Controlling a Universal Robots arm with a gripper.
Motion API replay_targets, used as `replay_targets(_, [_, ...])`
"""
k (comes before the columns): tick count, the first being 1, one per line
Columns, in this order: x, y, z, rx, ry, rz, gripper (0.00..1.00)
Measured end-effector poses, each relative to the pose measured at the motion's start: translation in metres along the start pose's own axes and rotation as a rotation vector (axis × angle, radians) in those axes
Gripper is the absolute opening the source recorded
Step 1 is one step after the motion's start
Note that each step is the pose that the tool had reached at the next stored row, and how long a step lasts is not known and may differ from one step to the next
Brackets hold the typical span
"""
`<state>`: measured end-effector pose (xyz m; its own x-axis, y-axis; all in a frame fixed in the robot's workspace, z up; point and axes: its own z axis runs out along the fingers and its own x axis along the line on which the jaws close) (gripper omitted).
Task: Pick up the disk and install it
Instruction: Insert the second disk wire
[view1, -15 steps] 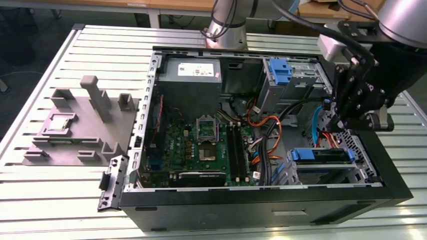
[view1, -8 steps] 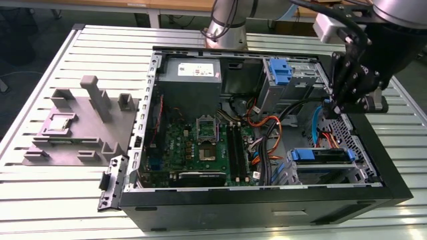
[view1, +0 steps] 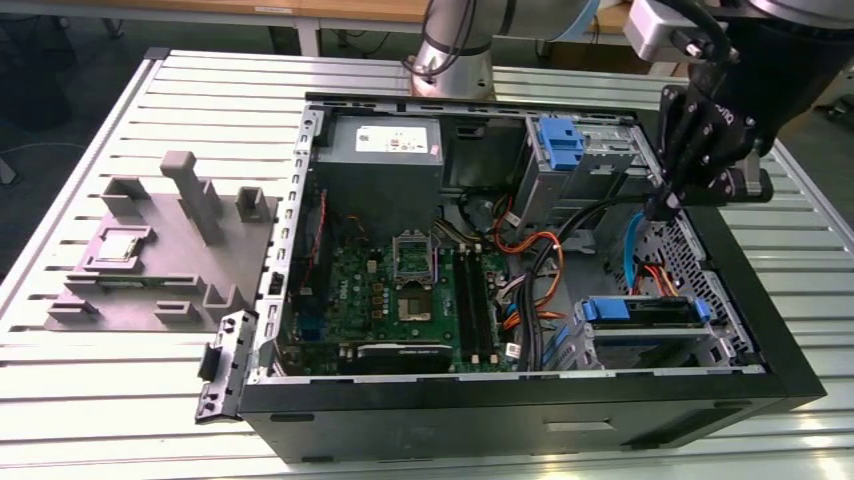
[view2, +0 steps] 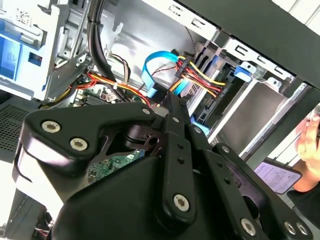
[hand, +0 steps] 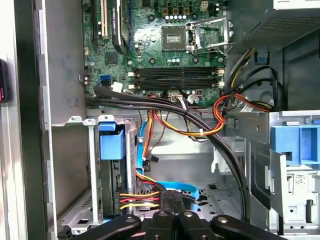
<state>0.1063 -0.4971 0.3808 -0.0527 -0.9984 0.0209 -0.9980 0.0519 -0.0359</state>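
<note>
The disk (view1: 641, 311), with its blue plastic frame, sits in the drive cage at the front corner of the open computer case (view1: 534, 410), on the exterior view's right. Its blue frame tab (hand: 112, 144) shows in the first wrist view, and power wires (hand: 140, 199) run to its end. My gripper (view1: 659, 207) hangs just behind that cage, inside the case's side wall. Its fingers (hand: 172, 207) are shut together with nothing visible between them, and their tips lie close to the wire connector (view2: 186, 66) and a blue flat cable (view2: 155, 62).
A tall blue bracket (view1: 561, 141) stands in the rear cage. The power supply (view1: 382, 141), the motherboard (view1: 400, 290) and thick black cables (hand: 200, 125) fill the case. A grey fixture (view1: 154, 255) lies at the exterior view's left. A hand (view2: 309, 145) holds a device beside the case.
</note>
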Motion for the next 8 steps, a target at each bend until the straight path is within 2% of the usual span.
replay_targets(3, [-0.0038, 0.0003, 0.0000, -0.0046, 0.0065, 0.000, 0.10])
replay_targets(5, [-0.0105, 0.0006, -0.0001, -0.0193, 0.0158, -0.001, 0.10])
replay_targets(8, [-0.0126, 0.0007, -0.0003, -0.0211, 0.0246, -0.001, 0.10])
